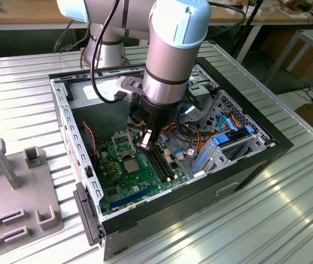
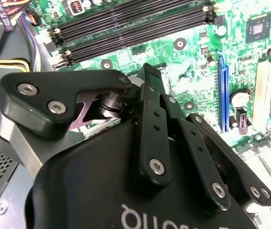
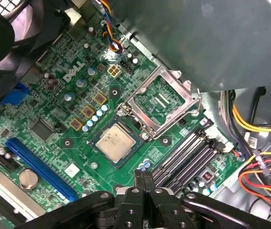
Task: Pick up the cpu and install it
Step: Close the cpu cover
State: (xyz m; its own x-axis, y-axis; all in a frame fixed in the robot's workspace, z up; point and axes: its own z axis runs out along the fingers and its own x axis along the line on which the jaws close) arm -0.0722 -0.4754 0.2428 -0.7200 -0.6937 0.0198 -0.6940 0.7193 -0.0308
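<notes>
The cpu (image 3: 116, 143) lies near the closed, empty gripper (image 3: 143, 177).

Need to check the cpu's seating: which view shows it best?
The first wrist view: the cpu lies in plain sight, flat on the green board beside the open socket frame. The exterior view shows it small, just beside the gripper.
</notes>
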